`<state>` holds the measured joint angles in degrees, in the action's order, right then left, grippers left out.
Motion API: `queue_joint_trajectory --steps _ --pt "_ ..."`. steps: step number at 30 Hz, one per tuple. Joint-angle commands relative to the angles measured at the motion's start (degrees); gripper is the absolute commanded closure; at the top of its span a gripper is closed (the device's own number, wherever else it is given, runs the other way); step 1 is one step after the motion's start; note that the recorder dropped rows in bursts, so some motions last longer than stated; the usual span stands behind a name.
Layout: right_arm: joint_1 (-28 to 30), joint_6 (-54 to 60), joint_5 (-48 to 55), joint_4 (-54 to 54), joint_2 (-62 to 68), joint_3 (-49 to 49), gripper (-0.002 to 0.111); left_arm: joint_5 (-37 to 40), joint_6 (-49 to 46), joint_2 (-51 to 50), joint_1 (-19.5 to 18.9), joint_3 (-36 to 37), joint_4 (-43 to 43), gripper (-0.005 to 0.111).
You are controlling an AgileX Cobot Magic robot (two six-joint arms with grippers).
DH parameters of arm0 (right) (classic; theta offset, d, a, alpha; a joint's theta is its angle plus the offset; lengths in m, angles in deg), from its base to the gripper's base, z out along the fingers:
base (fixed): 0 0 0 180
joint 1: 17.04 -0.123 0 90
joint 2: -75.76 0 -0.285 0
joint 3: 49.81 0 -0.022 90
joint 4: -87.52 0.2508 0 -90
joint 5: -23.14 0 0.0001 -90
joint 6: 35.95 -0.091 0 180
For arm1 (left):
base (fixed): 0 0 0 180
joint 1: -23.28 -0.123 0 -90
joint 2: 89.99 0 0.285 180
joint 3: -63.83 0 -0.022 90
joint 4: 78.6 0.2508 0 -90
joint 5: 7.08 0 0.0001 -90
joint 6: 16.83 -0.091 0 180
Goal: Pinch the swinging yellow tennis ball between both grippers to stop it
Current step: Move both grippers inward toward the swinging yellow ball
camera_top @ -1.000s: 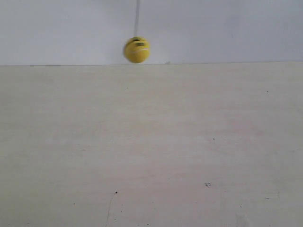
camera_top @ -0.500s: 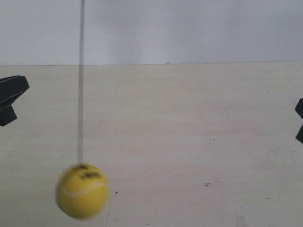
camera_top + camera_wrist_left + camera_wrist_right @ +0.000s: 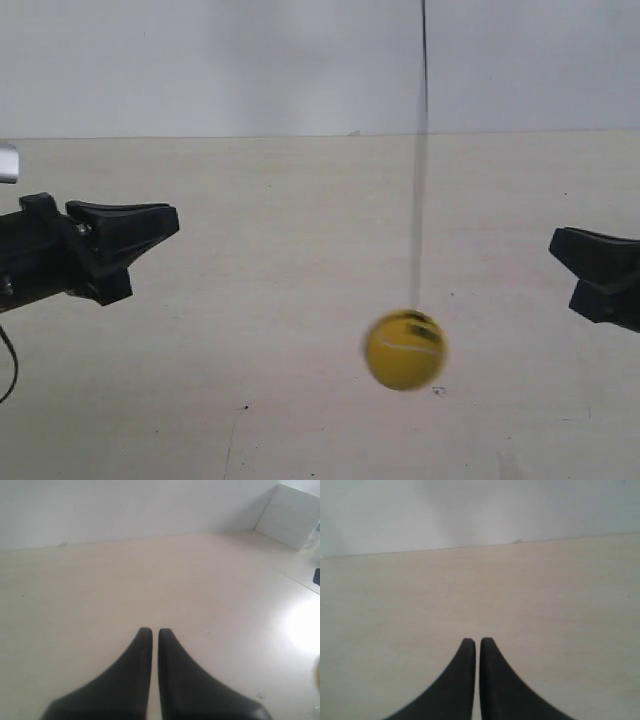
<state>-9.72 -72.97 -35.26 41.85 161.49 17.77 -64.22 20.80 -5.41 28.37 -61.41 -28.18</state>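
The yellow tennis ball (image 3: 404, 350) hangs blurred on its thin dark string (image 3: 420, 190), low and right of centre in the exterior view, over the pale table (image 3: 300, 250). It touches neither gripper. The gripper (image 3: 165, 222) of the arm at the exterior view's left points inward, well left of the ball and higher. The gripper (image 3: 562, 243) of the arm at the exterior view's right points inward, right of the ball and higher. In the wrist views the left gripper (image 3: 151, 631) and the right gripper (image 3: 474, 641) are both shut, with nothing between the jaws. A faint yellow blur (image 3: 317, 672) touches the left wrist view's edge.
A plain white wall (image 3: 200, 60) runs behind the table. In the left wrist view a white box (image 3: 295, 515) stands at the table's far corner, with a small dark object (image 3: 317, 575) at the frame edge.
The ball swung from the low left across to right of centre. Both arms moved further inward from the exterior view's edges, the left one more.
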Motion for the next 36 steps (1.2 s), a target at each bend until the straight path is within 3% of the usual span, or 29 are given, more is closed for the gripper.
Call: queue_joint_trajectory --steps 1,9,19,29,36 --pt "-4.3 2.2 -1.1 -1.1 4.1 -2.4 0.108 3.0 -0.9 -2.3 3.6 -2.7 0.3 0.102" --pt "-20.2 9.6 7.9 1.9 10.2 -10.6 0.108 4.9 -4.2 -9.1 8.3 -7.6 0.4 0.102" --pt "-21.0 14.0 15.3 8.5 10.2 -12.4 0.108 4.4 -6.9 -11.2 8.3 -9.8 -0.1 0.102" --pt "-21.1 13.1 14.1 7.6 10.2 -12.4 0.108 4.5 -7.9 -11.2 14.9 -11.3 1.3 0.102" --pt "-21.1 13.3 11.2 6.2 10.2 -12.3 0.108 4.5 -8.8 -11.2 15.7 -12.4 1.5 0.102"
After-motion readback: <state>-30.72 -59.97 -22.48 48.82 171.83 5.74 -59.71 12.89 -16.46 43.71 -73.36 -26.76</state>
